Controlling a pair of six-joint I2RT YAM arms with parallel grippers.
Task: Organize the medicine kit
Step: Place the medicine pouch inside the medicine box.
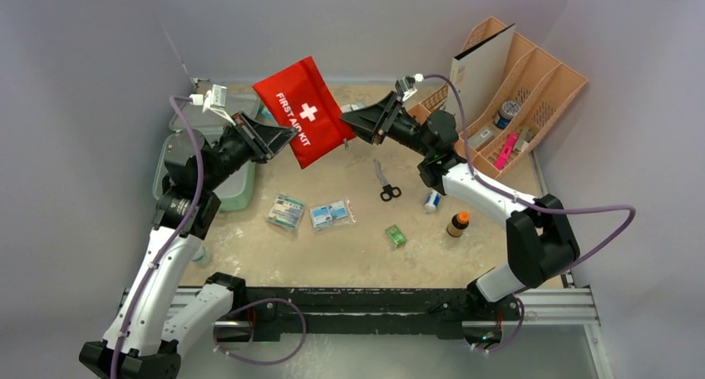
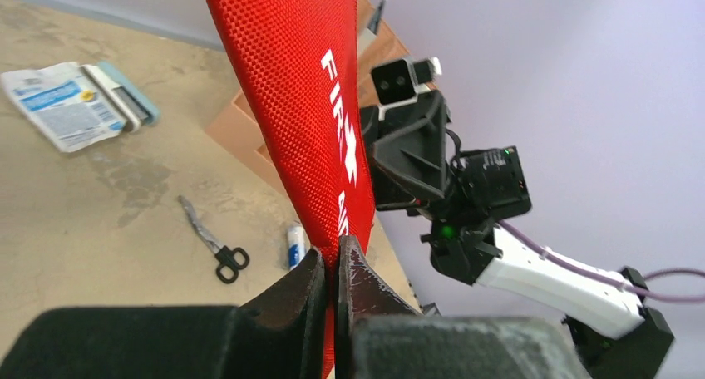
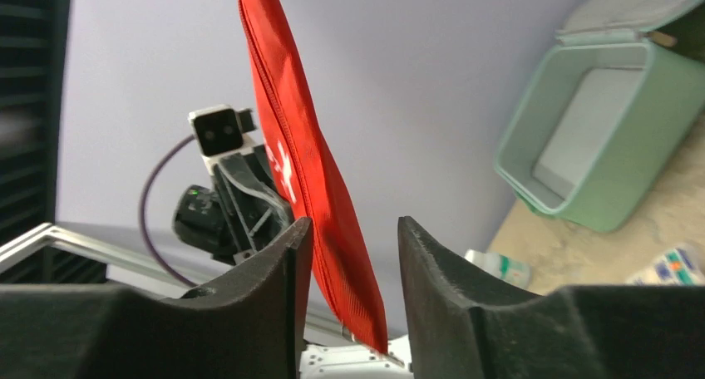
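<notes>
A flat red "FIRST AID KIT" pouch [image 1: 303, 109] hangs in the air above the back of the table, between my two grippers. My left gripper [image 1: 278, 138] is shut on the pouch's lower left edge; in the left wrist view the red fabric [image 2: 291, 88] is pinched between the jaws of the gripper [image 2: 337, 250]. My right gripper [image 1: 349, 121] stands open at the pouch's right corner. In the right wrist view the pouch [image 3: 291, 146] lies between the parted jaws of that gripper [image 3: 353, 229], close to the left finger. The mint-green medicine kit [image 1: 244, 194] sits open at the left behind my left arm, its tray [image 3: 599, 138] showing empty.
Black-handled scissors [image 1: 385, 182], two flat packets [image 1: 285, 210] [image 1: 332, 214], a small green box [image 1: 396, 235], a white tube [image 1: 431, 200] and an orange-capped bottle [image 1: 458, 223] lie on the table. A peach slotted organizer [image 1: 524, 88] stands at the back right.
</notes>
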